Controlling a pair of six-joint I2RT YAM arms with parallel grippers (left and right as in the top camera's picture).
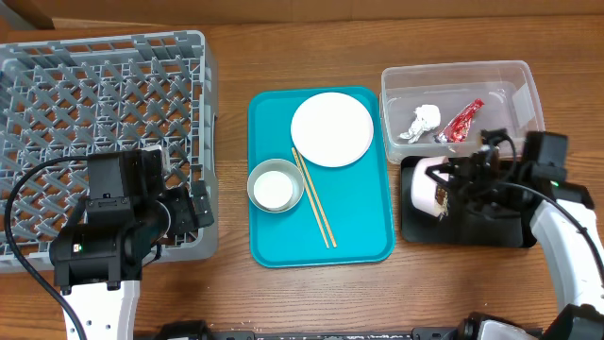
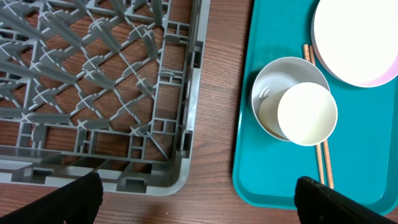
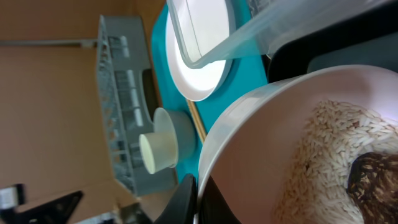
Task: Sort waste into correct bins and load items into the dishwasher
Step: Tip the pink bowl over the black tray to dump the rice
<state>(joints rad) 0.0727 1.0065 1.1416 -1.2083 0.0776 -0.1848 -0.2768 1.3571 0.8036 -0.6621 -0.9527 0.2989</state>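
Observation:
My right gripper (image 1: 451, 181) (image 3: 199, 199) is shut on the rim of the small pinkish-white dish (image 1: 427, 187) (image 3: 261, 143) and holds it tipped on its side over the black tray (image 1: 472, 231). Rice (image 3: 323, 155) and a brown lump (image 3: 373, 180) cling inside the dish. The clear tub (image 1: 510, 80) holds the tissue (image 1: 425, 120) and the red wrapper (image 1: 461, 121). The white plate (image 1: 331, 128), the chopsticks (image 1: 316, 208) and the metal bowl (image 1: 260, 194) with the white cup (image 1: 275, 190) (image 2: 307, 114) in it lie on the teal tray. My left gripper (image 1: 184, 212) (image 2: 199, 199) is open and empty.
The grey dish rack (image 1: 94, 94) (image 2: 93, 81) fills the left side, its near right corner under my left gripper. The teal tray (image 1: 359, 236) (image 2: 273, 174) sits in the middle. A strip of bare wood runs between rack and teal tray.

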